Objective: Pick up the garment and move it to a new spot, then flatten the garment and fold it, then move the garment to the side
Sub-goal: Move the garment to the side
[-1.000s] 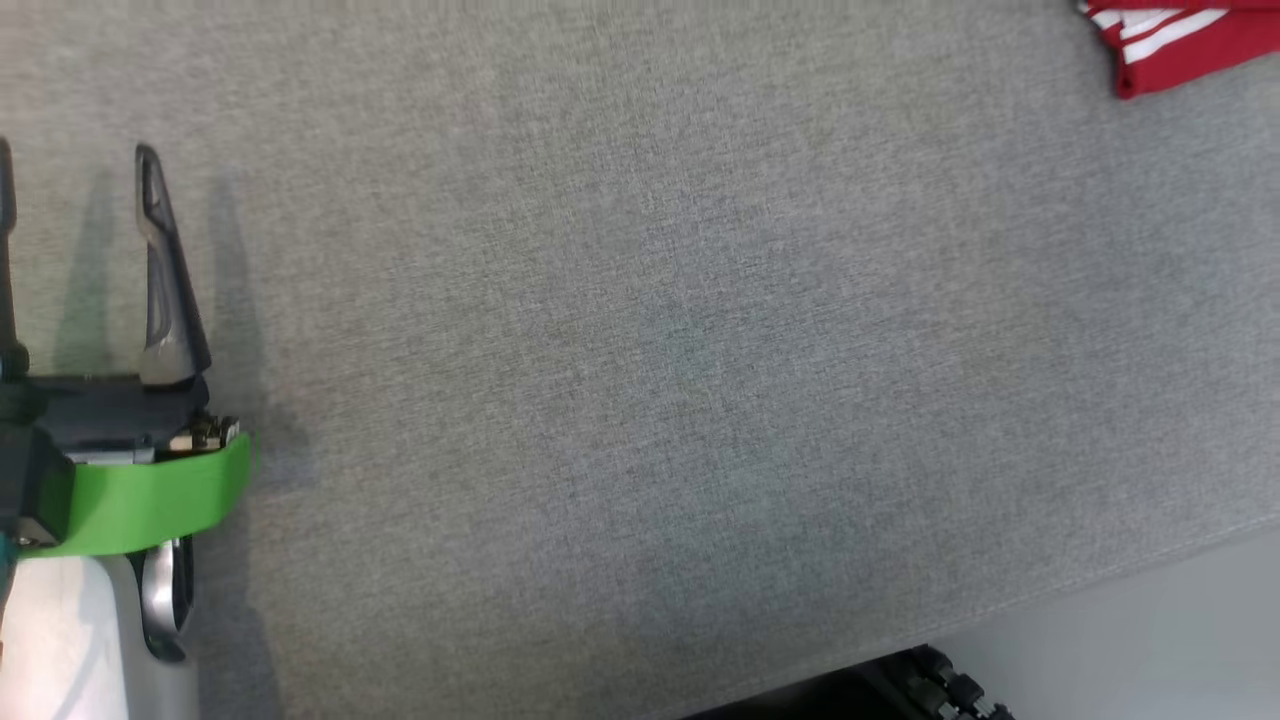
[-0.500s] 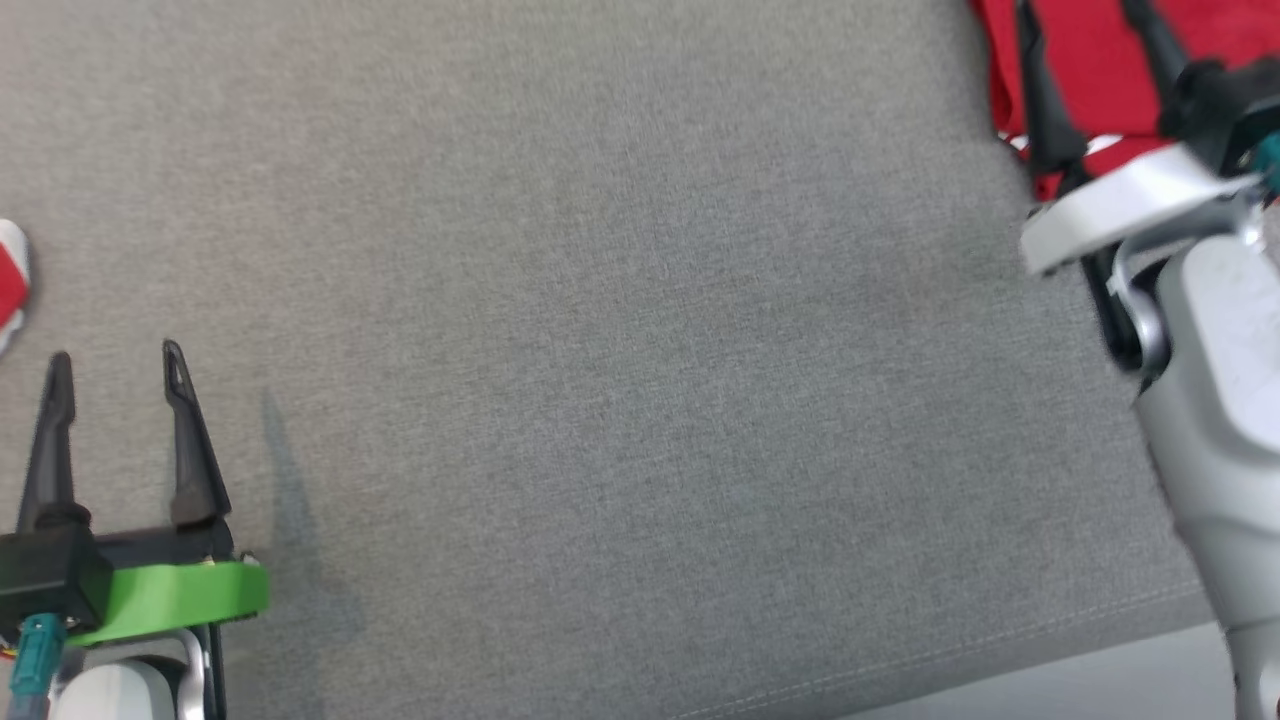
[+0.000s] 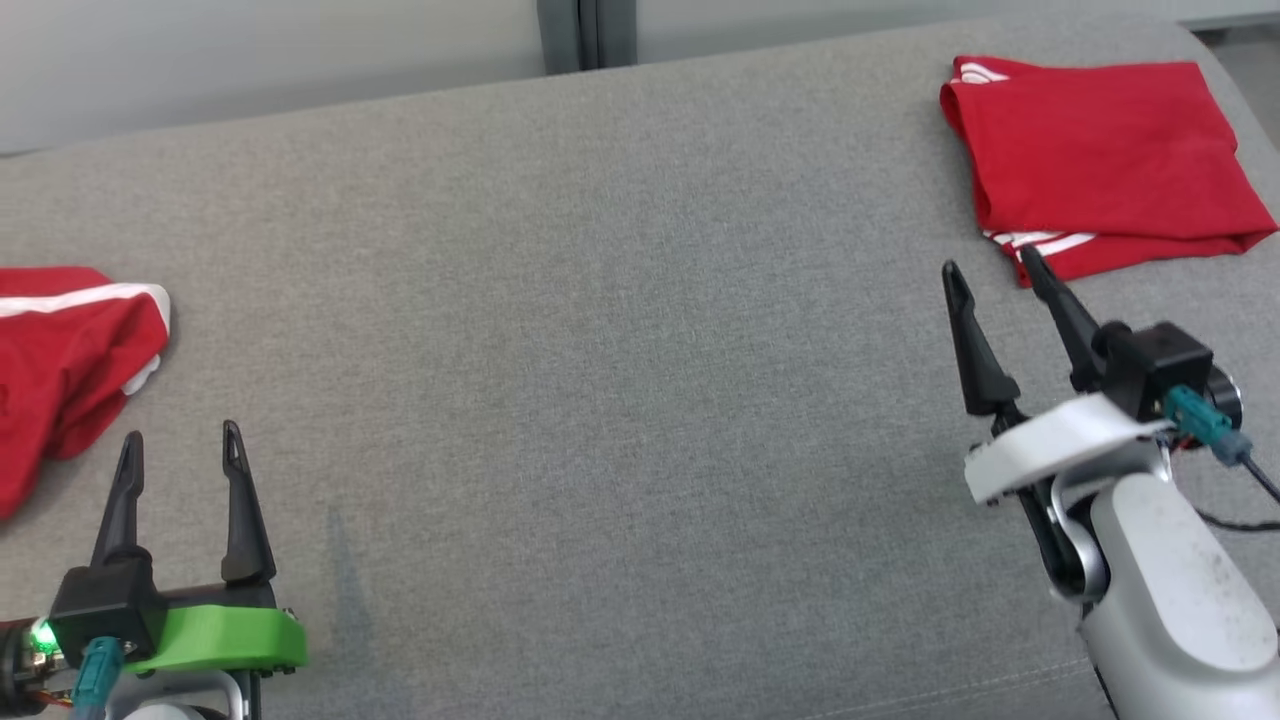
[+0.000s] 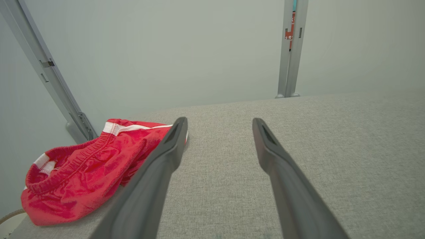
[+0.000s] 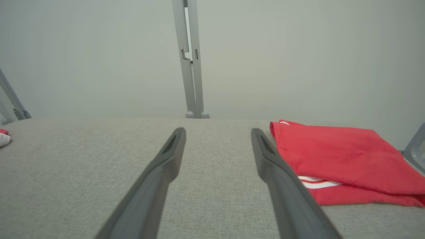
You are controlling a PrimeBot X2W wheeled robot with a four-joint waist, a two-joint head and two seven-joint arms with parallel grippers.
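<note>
So here's where I'm at. Everything sits on the grey padded table [image 3: 620,350], so I'll place things off that.

My left gripper [image 3: 181,435] hovers over the table's near-left part with both fingers spread wide and nothing between them. My right gripper [image 3: 990,262] is over the near-right part, also spread wide and holding nothing.

There are two red pieces. The crumpled red garment [image 3: 60,370] lies bunched at the table's left edge, waistband up and white stripe showing, just beyond and to the left of my left fingertips. In my left wrist view my own left finger cuts across its near side.

The folded red garment [image 3: 1100,160] lies flat at the table's far-right corner, with a white-striped hem peeking out along its near edge. One right fingertip lines up right at that hem. It doesn't touch.

Plain grey fabric stretches across the table's middle. A metal post [image 3: 585,30] stands behind the far edge against a pale wall [image 3: 250,60].
</note>
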